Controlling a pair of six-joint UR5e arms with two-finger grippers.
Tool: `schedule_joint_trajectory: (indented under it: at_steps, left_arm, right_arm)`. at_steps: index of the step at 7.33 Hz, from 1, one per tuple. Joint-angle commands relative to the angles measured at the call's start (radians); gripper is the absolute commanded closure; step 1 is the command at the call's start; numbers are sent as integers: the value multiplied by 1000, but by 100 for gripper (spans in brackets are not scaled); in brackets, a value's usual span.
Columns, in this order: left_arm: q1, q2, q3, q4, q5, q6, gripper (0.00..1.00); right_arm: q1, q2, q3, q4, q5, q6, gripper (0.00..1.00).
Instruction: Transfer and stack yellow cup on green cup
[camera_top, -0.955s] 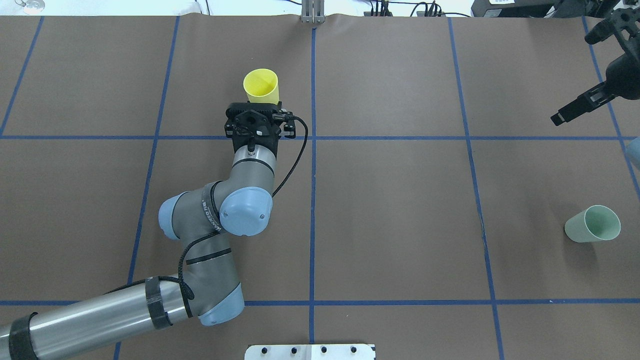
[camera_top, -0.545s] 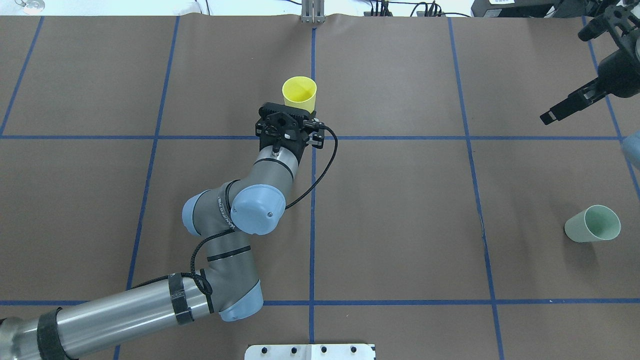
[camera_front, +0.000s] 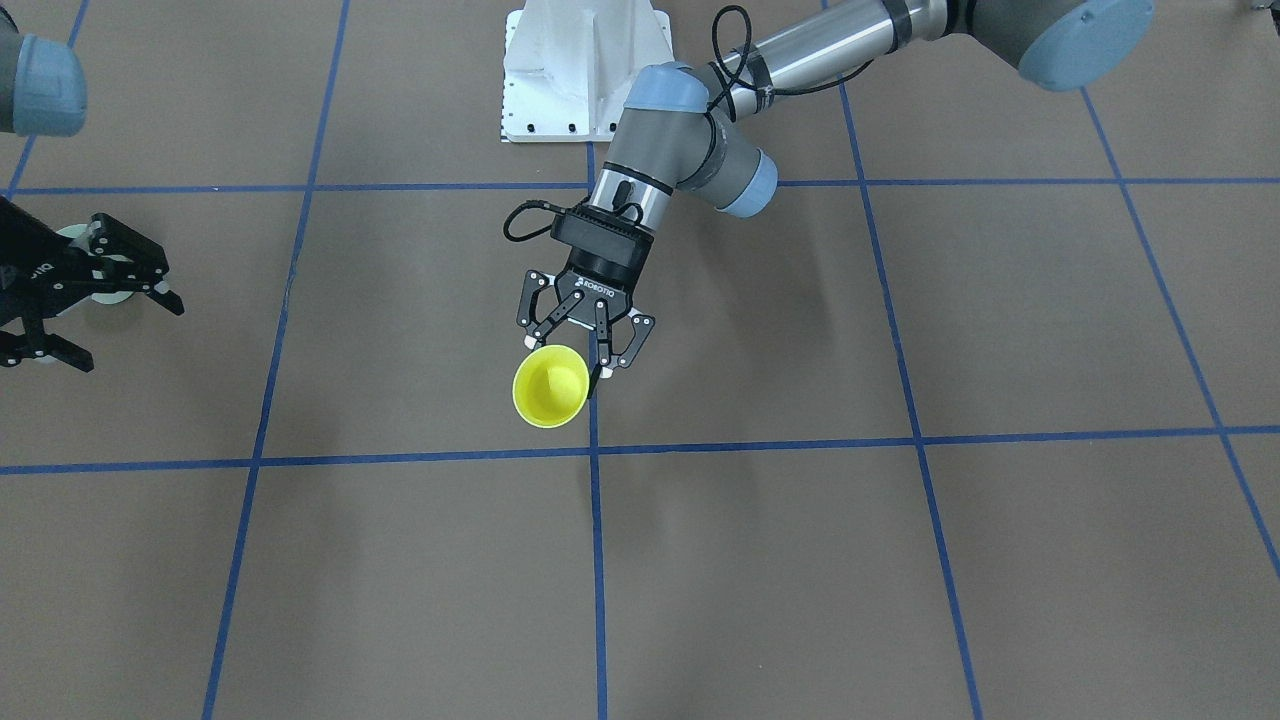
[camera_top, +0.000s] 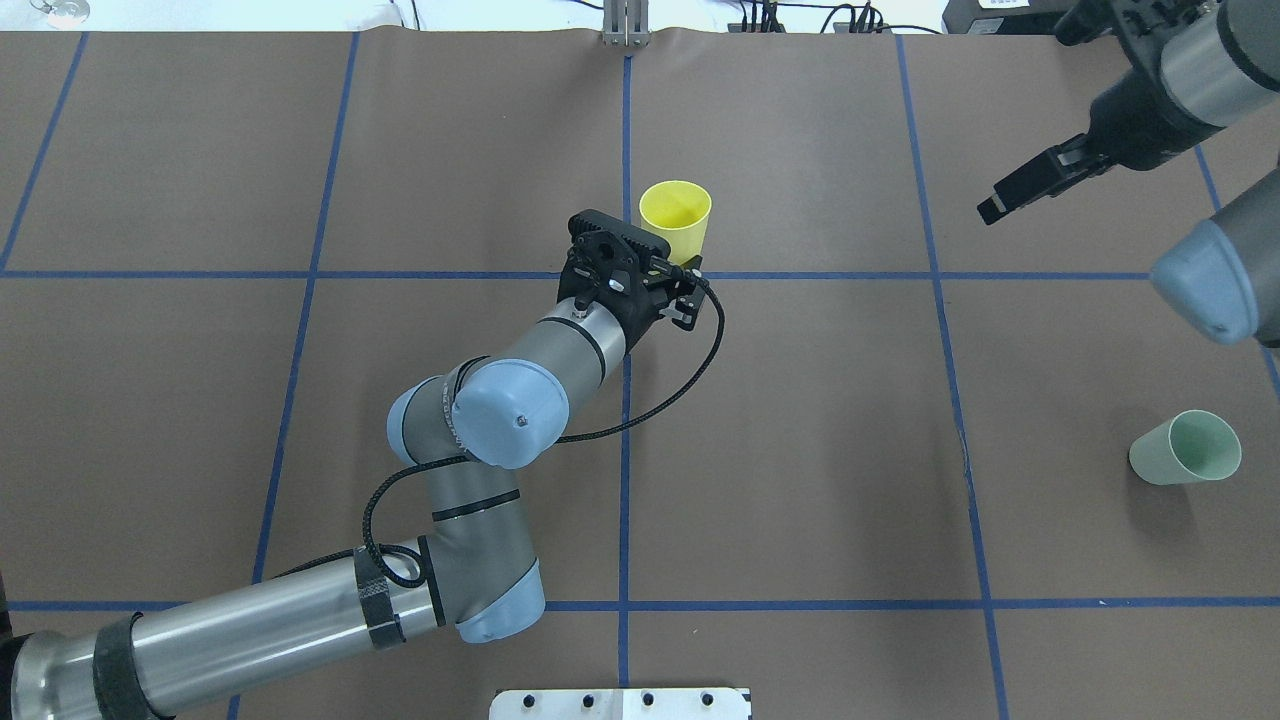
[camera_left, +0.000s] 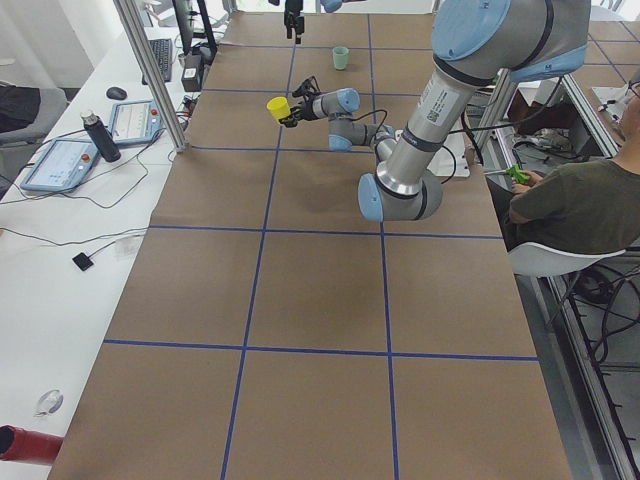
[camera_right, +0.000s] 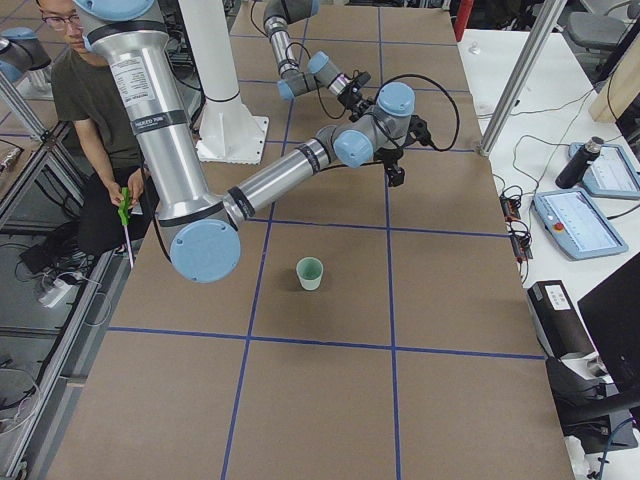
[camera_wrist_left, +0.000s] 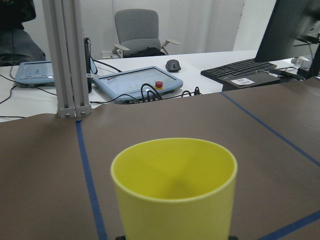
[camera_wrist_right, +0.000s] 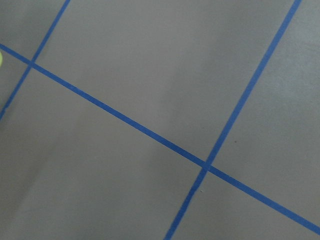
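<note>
My left gripper (camera_top: 668, 252) is shut on the yellow cup (camera_top: 676, 214), holding it tilted by its lower wall just right of the centre tape line. The cup also shows in the front view (camera_front: 549, 388), in the left wrist view (camera_wrist_left: 174, 190) and small in the left side view (camera_left: 277, 106). The green cup (camera_top: 1187, 448) stands upright and alone near the top view's right edge, also in the right side view (camera_right: 311, 272). My right gripper (camera_front: 125, 335) is open and empty, raised at the far right (camera_top: 1000, 205), far from both cups.
Brown table cover with a blue tape grid (camera_top: 800, 275). The white base plate (camera_top: 620, 703) sits at the near edge and an aluminium post (camera_top: 625, 25) at the far edge. A seated person (camera_right: 90, 90) is beside the robot. Desks with tablets and a keyboard (camera_wrist_left: 240, 70) lie beyond.
My left arm has carried the yellow cup to the right, across the centre tape line. My right arm has swung in leftward from the right edge.
</note>
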Motion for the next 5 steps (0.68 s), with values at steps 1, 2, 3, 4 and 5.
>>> schedule_joint_trajectory:
  at_steps: [1, 2, 3, 4, 5]
  left_arm:
    - [16, -7, 0, -24, -29, 38, 52]
    - [18, -7, 0, -24, -29, 38, 51]
    - [31, -5, 1, -27, -23, 39, 51]
    - [39, -5, 1, -34, -18, 41, 51]
    - [44, -4, 0, -50, -12, 64, 51]
  right_arm:
    - [-77, 178, -119, -3, -44, 214, 1]
    - [-98, 237, -182, -3, -46, 251, 2]
    - [-109, 277, -222, -11, -46, 275, 3]
    - [-117, 320, -266, -12, -43, 329, 5]
    - [-135, 329, -273, -15, -43, 348, 5]
